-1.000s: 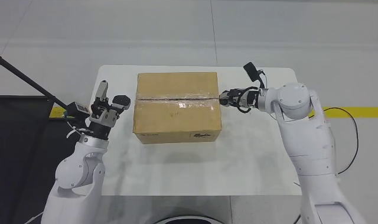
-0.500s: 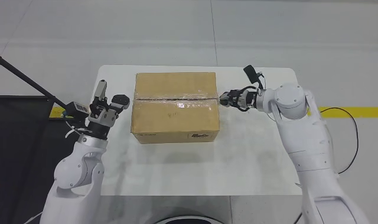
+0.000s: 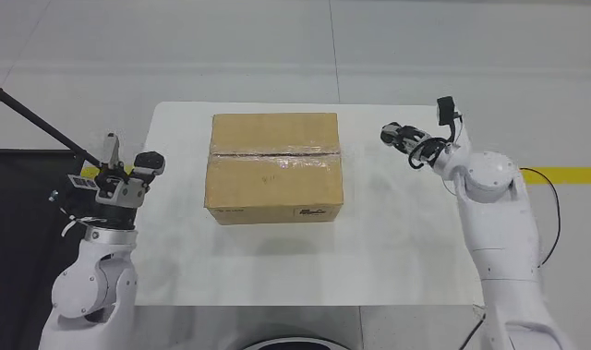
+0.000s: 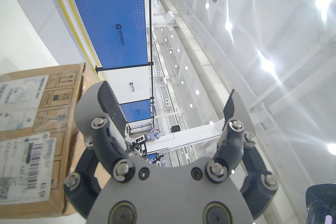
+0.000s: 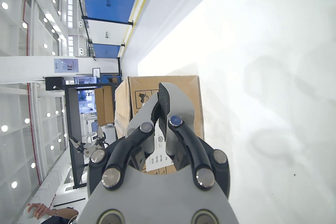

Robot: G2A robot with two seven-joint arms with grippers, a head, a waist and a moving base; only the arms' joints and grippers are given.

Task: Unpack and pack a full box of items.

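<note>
Since the earlier frames, both arms have pulled back from the box. The right tool had been touching the box's right end at the taped seam, and the left tool had been hanging just beside its left end.

From the top view, the box sits closed on the table, a little left of centre and towards the far edge. A strip of tape runs along its top seam. My left tool is now at the table's left edge, well apart from the box, with its two fingers spread. My right tool hovers over the right part of the table, also apart from the box and pointing roughly towards it.

In the left wrist view, the left tool is wide apart with nothing between its fingers, and it is aimed up at the hall ceiling. The box stands off to one side, showing me its labelled end.

In the right wrist view, the right tool has its fingers pressed together and grips nothing. Beyond the tips stands the box, resting on the white table with a gap between it and the tool.
</note>
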